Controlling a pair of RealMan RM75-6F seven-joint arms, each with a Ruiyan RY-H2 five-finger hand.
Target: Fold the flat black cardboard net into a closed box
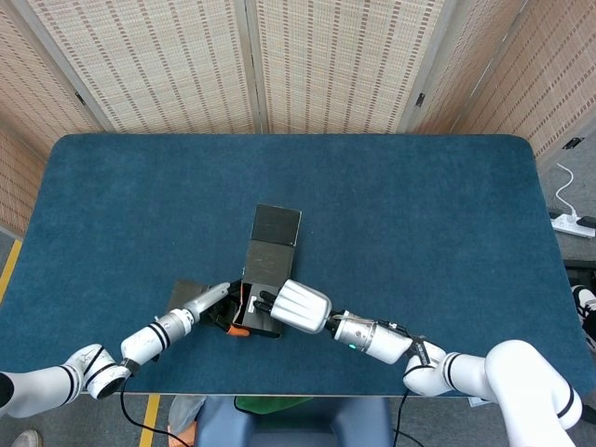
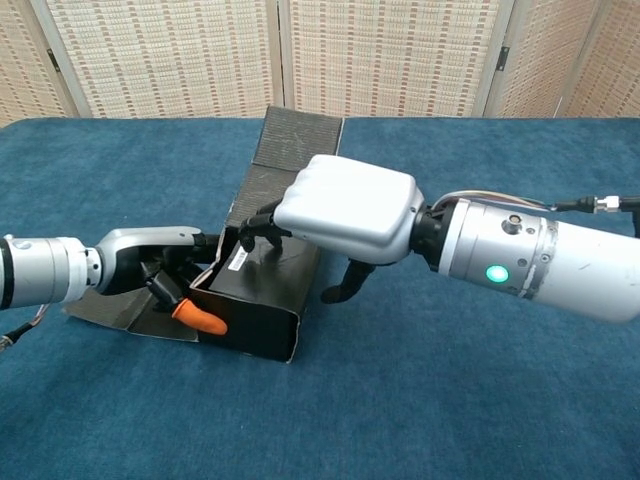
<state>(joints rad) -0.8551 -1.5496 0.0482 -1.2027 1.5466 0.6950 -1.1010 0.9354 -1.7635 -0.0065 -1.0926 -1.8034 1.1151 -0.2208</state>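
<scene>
The black cardboard box [image 2: 262, 300] [image 1: 262, 296] stands partly folded near the table's front edge, its lid flap [image 2: 297, 137] [image 1: 277, 224] still lying open toward the far side. My left hand [image 2: 165, 275] [image 1: 210, 303], with an orange fingertip [image 2: 199, 316], reaches into the box's left end over a flat side flap [image 2: 115, 310]. My right hand [image 2: 345, 210] [image 1: 296, 305] rests on top of the box, fingertips pressing on the top panel near the white label, thumb down its right side. Neither hand clearly grips the cardboard.
The blue cloth-covered table [image 1: 419, 214] stretches wide behind and to the right of the box. Woven folding screens [image 1: 251, 56] stand behind the table. A power strip [image 1: 573, 223] lies on the floor at the right.
</scene>
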